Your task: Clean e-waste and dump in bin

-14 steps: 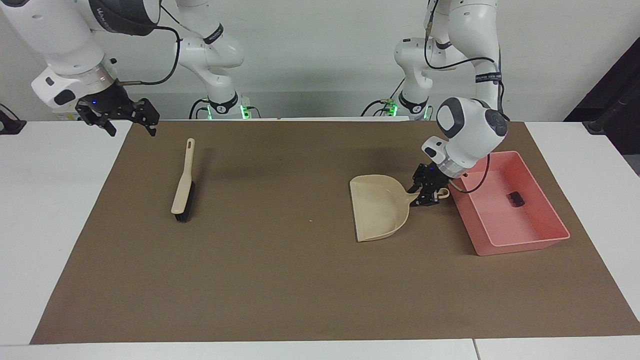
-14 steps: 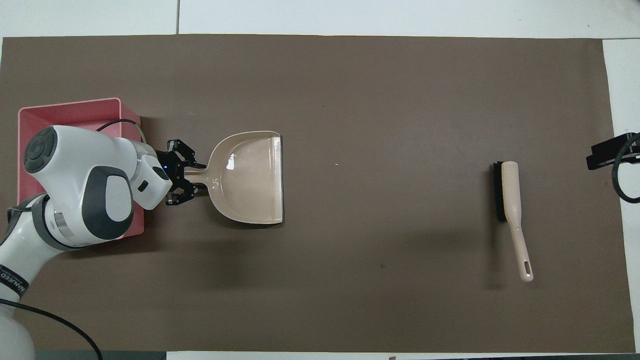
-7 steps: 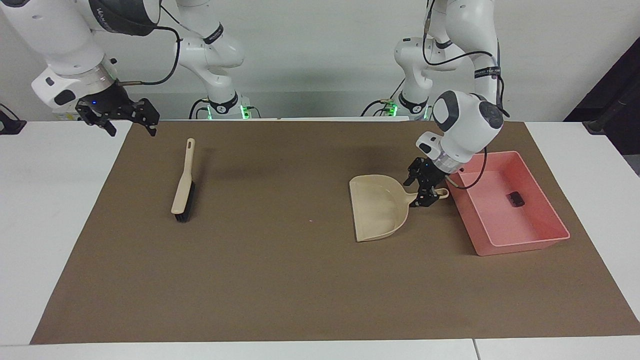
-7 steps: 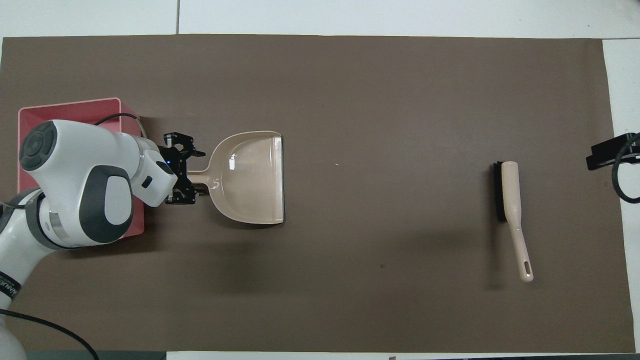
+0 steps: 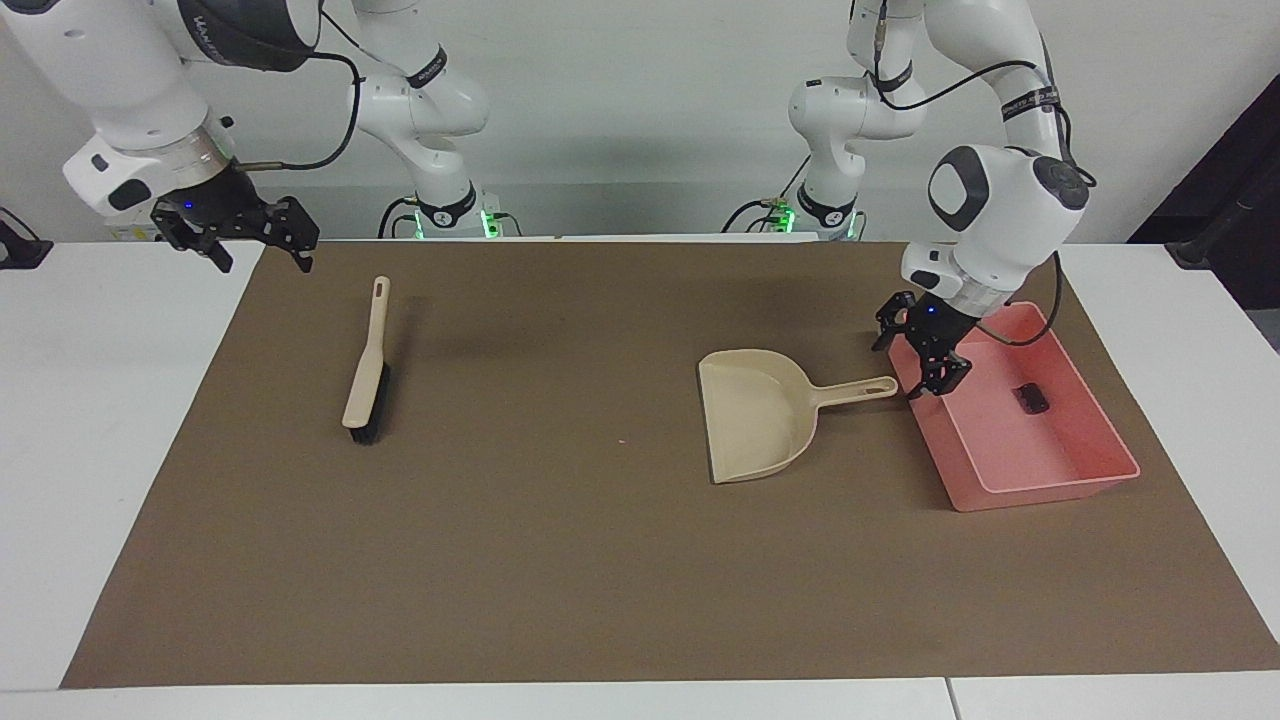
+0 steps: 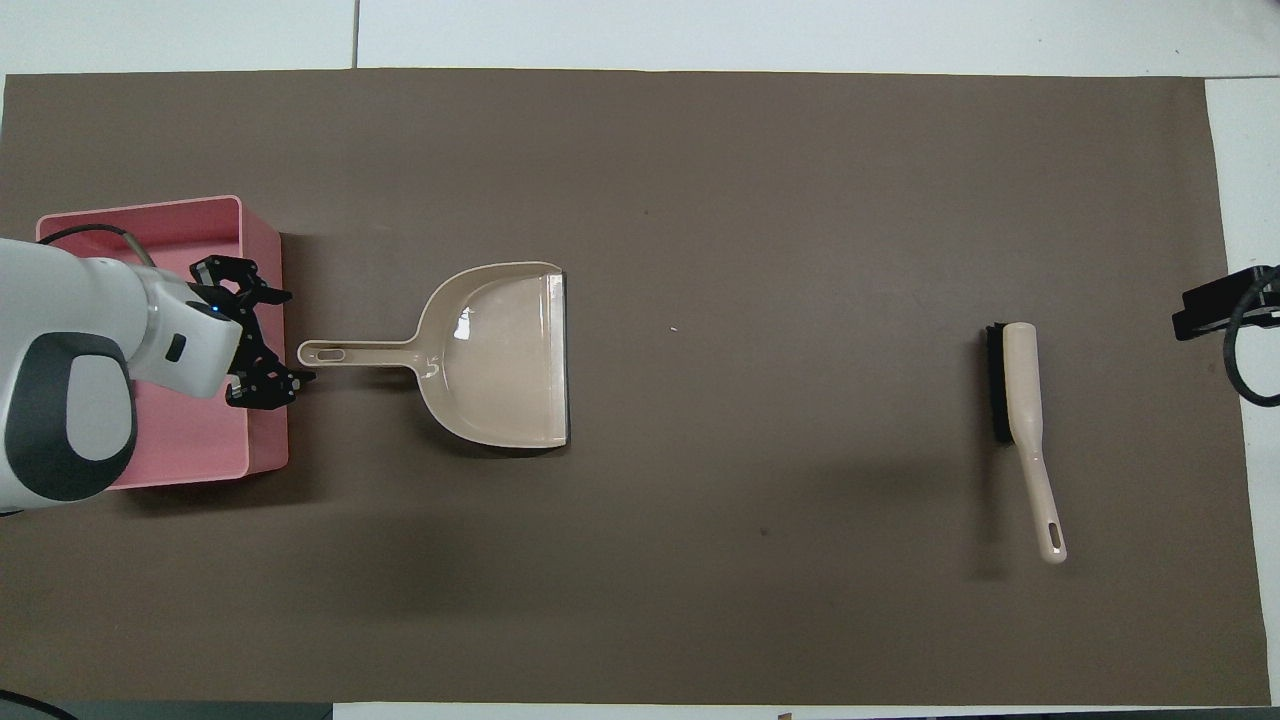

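One piece of e-waste (image 5: 1032,398), the dark block, lies on the floor of the pink bin (image 5: 1100,448), which sits on the brown mat (image 5: 560,560) at the left arm's end of the table; the white block cannot be made out in either view. The left gripper (image 5: 925,355) hangs over the bin's wall on the side toward the dustpan (image 5: 758,425), its fingers spread and holding nothing. The dustpan rests flat on the mat just beside the bin, its handle pointing at the bin and its tip close under the gripper, its long axis running along the table's length. The pan looks empty. The right gripper (image 5: 238,232) waits, released, in the air by the middle of the mat's short edge at the right arm's end, near the brush (image 5: 366,372). Judging by this, the dumping looks done, and the left arm is the nearer one to both bin and dustpan.
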Action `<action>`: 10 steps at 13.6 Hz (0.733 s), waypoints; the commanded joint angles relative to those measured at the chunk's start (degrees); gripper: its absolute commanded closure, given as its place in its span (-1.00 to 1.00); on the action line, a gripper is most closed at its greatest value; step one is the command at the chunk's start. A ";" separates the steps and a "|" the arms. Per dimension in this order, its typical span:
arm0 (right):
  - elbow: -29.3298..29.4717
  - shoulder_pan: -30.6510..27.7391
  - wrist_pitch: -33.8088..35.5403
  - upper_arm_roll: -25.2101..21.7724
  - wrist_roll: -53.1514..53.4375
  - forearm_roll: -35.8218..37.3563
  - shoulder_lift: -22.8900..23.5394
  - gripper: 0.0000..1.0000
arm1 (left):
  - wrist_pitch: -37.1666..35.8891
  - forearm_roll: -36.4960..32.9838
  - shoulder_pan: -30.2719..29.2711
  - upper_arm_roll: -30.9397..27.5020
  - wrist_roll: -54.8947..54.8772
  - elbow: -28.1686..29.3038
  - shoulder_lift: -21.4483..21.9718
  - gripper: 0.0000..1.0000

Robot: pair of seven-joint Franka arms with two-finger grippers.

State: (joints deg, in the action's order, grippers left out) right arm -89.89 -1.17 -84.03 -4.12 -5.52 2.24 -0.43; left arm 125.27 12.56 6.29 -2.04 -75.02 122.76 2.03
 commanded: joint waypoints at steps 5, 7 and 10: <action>-0.72 -0.77 -0.35 0.51 -0.46 -0.05 -0.89 -0.98 | -5.89 -7.29 -3.83 0.28 22.59 -4.45 2.19 -0.96; -0.72 -0.77 -0.35 0.51 -0.55 -0.05 -0.89 -0.98 | -9.32 -7.29 -3.83 0.28 38.02 -5.25 2.37 -0.97; -0.72 -0.77 -0.35 0.51 -0.55 -0.05 -0.80 -0.98 | -12.93 -7.37 -3.13 0.63 56.16 -7.78 3.60 -0.97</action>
State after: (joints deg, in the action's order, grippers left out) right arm -89.89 -1.17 -84.03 -4.12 -5.52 2.24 -0.43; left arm 115.39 6.32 2.79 -1.75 -28.36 117.07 4.41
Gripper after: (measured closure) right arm 0.009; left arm 0.013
